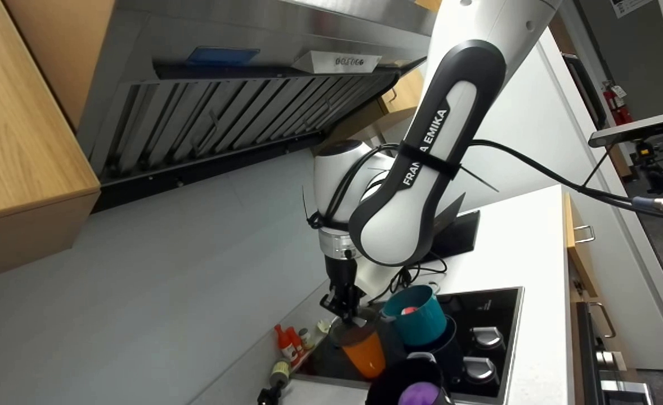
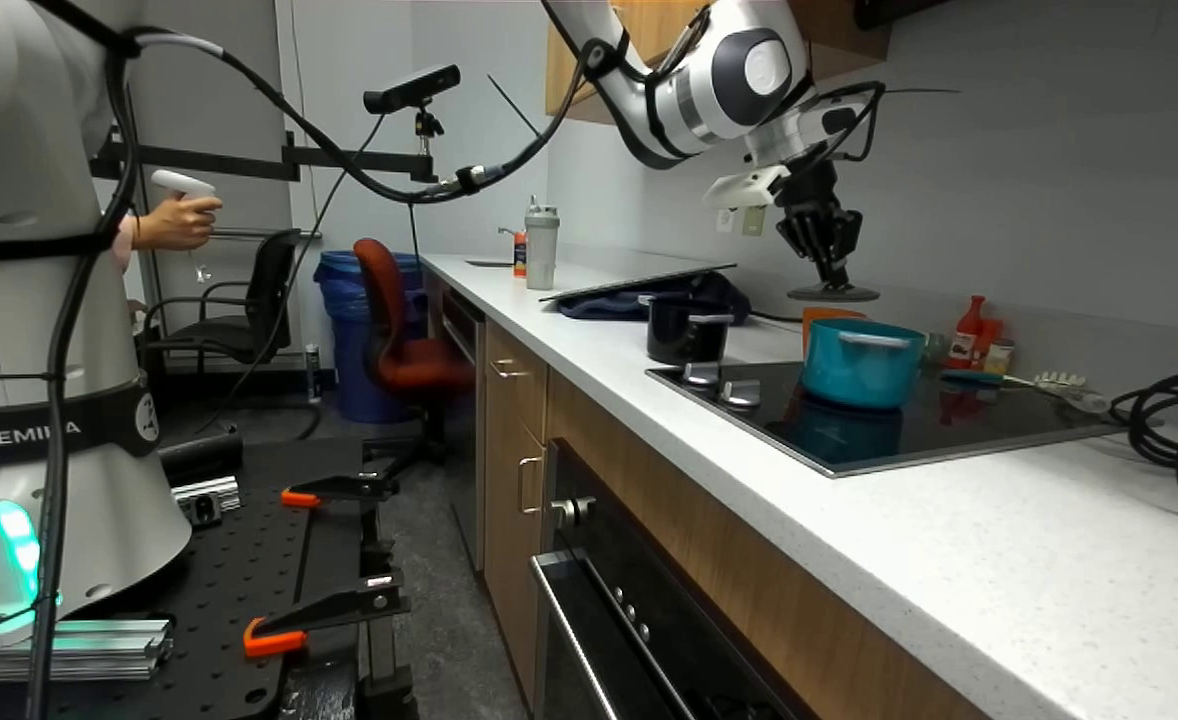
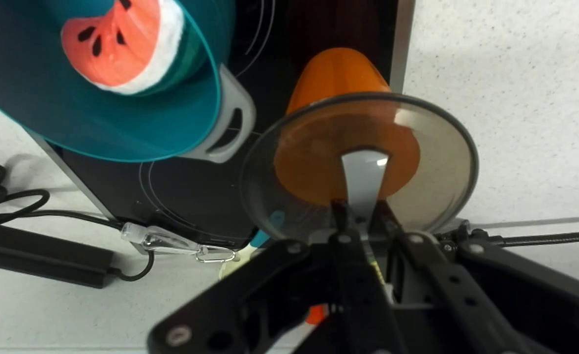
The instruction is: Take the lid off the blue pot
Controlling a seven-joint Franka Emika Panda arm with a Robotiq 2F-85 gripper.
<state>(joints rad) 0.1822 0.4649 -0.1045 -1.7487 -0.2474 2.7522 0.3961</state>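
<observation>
The blue pot (image 1: pixel 420 323) stands on the cooktop with its top uncovered; it also shows in an exterior view (image 2: pixel 861 368). In the wrist view the pot (image 3: pixel 122 140) is open at the upper left, with a watermelon-patterned soft toy (image 3: pixel 117 46) inside. My gripper (image 3: pixel 361 209) is shut on the grey handle (image 3: pixel 364 174) of the glass lid (image 3: pixel 442 147). The lid, also visible in both exterior views (image 1: pixel 340 336) (image 2: pixel 834 294), hangs in the air above the orange vessel (image 3: pixel 338 73), beside the blue pot. The fingertips show partly through glare and blur.
A black pot (image 2: pixel 686 332) stands near the cooktop knobs, and a purple object (image 1: pixel 420 394) sits in a dark pot. Red bottles (image 2: pixel 967 330) and a brush (image 2: pixel 1034 382) lie toward the wall. A range hood (image 1: pixel 241 107) hangs above. Cables (image 3: pixel 9 194) lie on the counter.
</observation>
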